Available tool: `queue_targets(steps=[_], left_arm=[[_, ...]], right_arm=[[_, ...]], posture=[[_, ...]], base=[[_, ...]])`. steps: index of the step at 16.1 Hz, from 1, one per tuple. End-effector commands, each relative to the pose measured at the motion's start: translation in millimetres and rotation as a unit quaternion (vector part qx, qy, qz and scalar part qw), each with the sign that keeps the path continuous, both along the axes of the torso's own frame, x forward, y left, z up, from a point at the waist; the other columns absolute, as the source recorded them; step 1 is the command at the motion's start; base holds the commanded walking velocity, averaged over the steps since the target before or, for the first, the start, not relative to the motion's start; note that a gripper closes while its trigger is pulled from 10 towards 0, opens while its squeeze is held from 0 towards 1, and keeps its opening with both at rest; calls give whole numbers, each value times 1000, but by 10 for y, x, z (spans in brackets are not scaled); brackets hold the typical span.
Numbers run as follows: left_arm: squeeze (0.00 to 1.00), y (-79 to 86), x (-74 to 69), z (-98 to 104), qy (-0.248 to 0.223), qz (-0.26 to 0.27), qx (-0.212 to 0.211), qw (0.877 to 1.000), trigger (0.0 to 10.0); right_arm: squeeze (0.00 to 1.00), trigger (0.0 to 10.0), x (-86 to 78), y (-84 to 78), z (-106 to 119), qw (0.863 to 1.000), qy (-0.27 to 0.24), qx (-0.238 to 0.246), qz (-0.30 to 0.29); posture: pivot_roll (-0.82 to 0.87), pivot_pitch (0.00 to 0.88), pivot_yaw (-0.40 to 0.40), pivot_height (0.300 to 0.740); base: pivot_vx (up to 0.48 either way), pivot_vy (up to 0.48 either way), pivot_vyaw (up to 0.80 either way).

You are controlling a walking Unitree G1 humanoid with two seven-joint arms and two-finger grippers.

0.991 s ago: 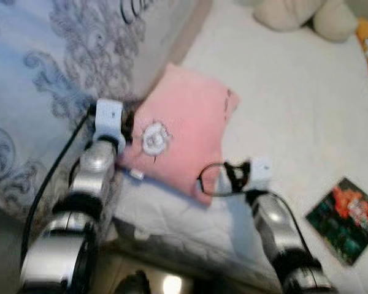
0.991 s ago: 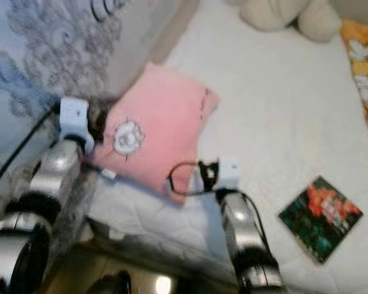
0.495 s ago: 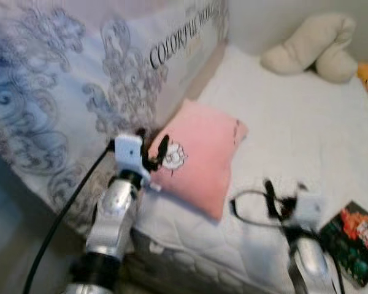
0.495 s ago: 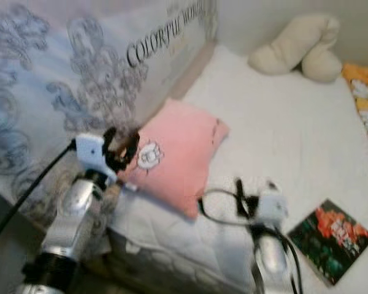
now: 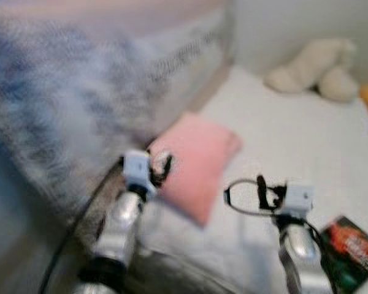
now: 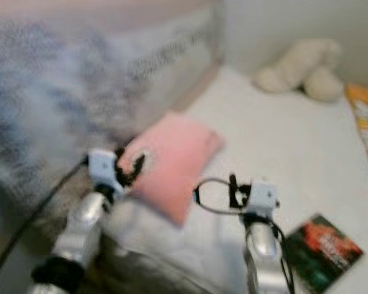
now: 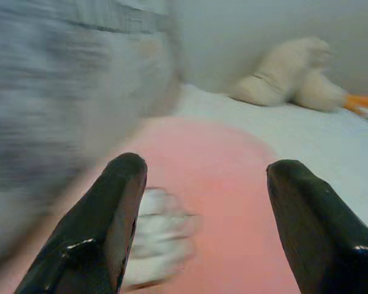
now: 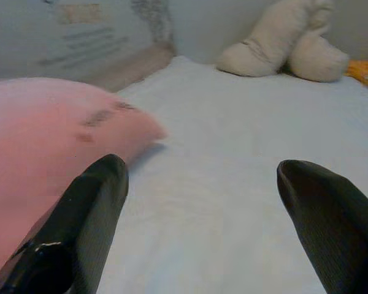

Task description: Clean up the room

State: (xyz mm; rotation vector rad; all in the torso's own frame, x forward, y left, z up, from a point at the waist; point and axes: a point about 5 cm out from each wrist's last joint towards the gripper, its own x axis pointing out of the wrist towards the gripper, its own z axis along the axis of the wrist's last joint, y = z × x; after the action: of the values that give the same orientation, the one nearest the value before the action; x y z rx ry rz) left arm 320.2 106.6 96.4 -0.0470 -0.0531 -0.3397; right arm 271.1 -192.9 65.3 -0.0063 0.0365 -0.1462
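Your camera is swinging right now, so the head views are smeared, and the whole picture has slid since half a second ago; that is the head moving, not the things on the bed. Your left gripper (image 5: pixel 161 168) is at the near corner of the pink pillow (image 5: pixel 199 162), its fingers spread wide with nothing between them, just as before. Your right gripper (image 5: pixel 259 191) has come up a bit closer to the pillow's other side and hangs over the white bed (image 5: pixel 294 135), fingers wide apart too, holding nothing. I think you are raising both arms near the pillow. It lies in the same spot, by the big patterned blanket (image 5: pixel 80 104). The cream soft toy (image 5: pixel 313 64) and the dark book (image 5: pixel 349 251) have not been touched.
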Motion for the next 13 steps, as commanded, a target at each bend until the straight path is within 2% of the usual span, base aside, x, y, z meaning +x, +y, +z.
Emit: queue_targets(steps=[1, 6, 7, 10, 13], left_arm=[[0, -24, 14, 16, -10, -17, 16, 1000, 10000], [0, -24, 60, 41, -15, -31, 27, 999, 10000], [0, -48, 49, -21, 4, -33, 34, 999, 10000], [0, -26, 47, -80, 17, -33, 48, 998, 10000], [0, 56, 105, -214, 73, -57, 70, 993, 10000]], right_arm=[[0, 10000, 47, 28, 63, 1000, -10, -6, 5], [0, 10000, 14, 64, -6, 1000, -1, -5, 7], [0, 10000, 15, 66, -11, 1000, 0, -5, 8], [0, 10000, -7, 69, -37, 1000, 3, -3, 9], [0, 10000, -102, 93, -117, 1000, 21, -5, 22]], posture=[[175, 0, -28, 740], [166, 0, -3, 740], [165, 0, 0, 740], [167, 0, -3, 740], [165, 0, -14, 740]], base=[[285, -382, -738], [290, -378, -726], [0, 0, -694], [0, 0, -688], [0, 0, -671]])
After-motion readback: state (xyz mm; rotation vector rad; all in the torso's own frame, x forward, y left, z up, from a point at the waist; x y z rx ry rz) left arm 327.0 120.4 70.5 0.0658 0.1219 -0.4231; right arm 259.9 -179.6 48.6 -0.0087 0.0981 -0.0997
